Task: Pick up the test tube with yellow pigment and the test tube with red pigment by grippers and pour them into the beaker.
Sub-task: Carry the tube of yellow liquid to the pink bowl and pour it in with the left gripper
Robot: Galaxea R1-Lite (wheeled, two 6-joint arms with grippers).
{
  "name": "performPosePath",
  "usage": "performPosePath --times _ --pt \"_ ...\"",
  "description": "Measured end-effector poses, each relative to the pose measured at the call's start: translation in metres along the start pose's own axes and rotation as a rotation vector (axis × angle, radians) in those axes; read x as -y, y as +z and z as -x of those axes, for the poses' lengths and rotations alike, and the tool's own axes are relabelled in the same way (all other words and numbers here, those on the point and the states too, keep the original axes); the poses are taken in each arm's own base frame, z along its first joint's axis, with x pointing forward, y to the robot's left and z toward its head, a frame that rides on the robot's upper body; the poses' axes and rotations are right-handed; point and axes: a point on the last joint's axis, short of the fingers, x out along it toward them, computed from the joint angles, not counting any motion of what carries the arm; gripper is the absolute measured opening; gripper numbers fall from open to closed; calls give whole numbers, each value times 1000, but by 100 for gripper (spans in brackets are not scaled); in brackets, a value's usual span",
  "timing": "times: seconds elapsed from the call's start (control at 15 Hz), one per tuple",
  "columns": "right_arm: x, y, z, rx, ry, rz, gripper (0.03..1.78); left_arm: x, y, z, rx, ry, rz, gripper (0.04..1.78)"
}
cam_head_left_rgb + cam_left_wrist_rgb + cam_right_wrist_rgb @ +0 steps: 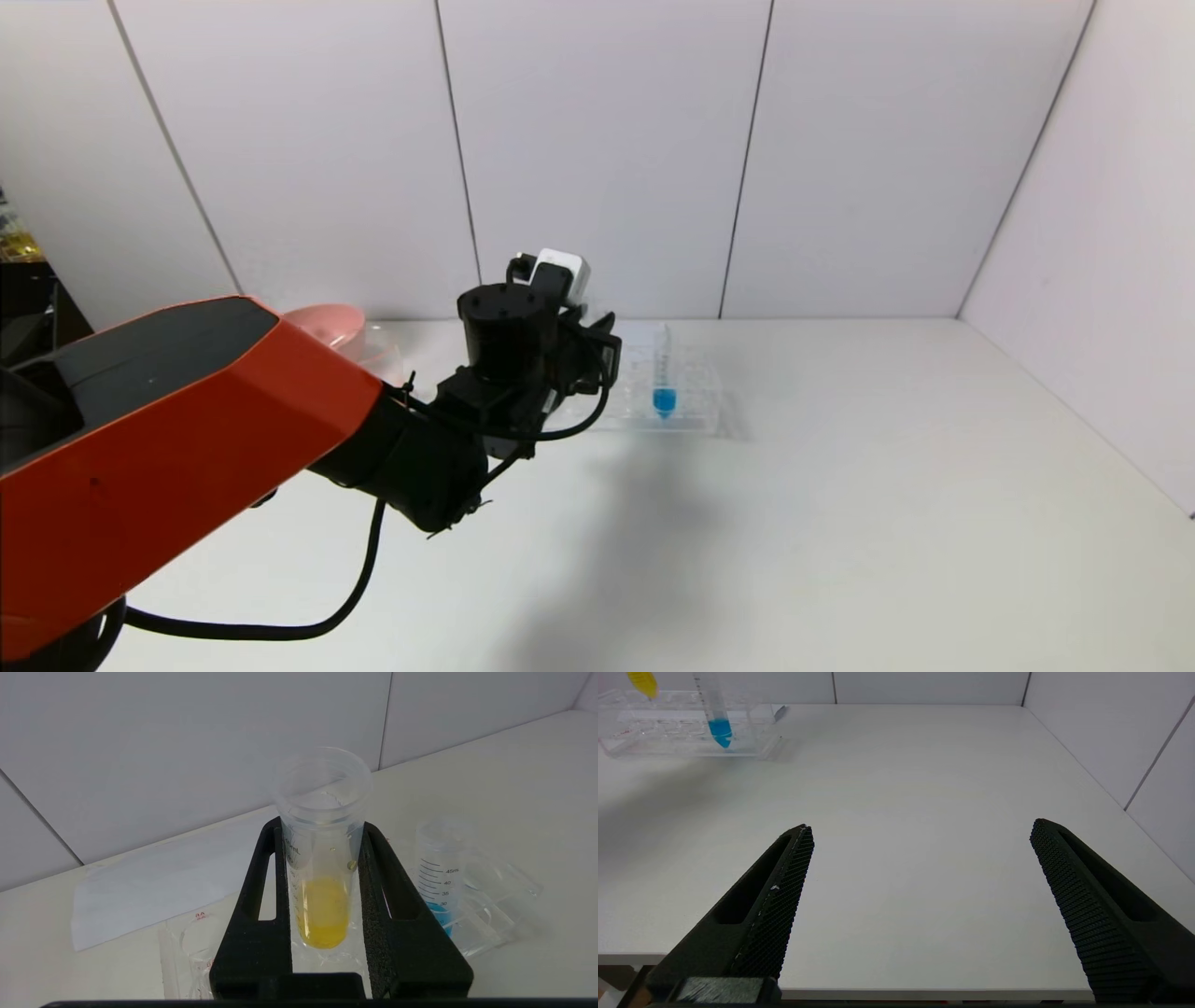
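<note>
The left gripper [322, 896] pinches the test tube with yellow pigment [321, 858] upright just above the clear rack [677, 392] at the worktop's [840, 485] far side, the lift seemingly underway and the carry next, while the right gripper [920, 905] waits spread wide near the front edge

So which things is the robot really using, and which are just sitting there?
Using:
- yellow tube, held by the left gripper
- right gripper, open, waiting

Just there:
- blue tube
- clear rack
- pink bowl
</note>
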Motion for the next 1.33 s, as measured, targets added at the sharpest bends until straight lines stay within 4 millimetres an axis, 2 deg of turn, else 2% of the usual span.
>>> performPosePath --times 0.6,1.33 --pt "0 0 0 0 0 0 170 -5 23 18 35 -17 -3 44" --pt "0 0 0 0 0 0 170 -67 72 63 83 98 -25 44"
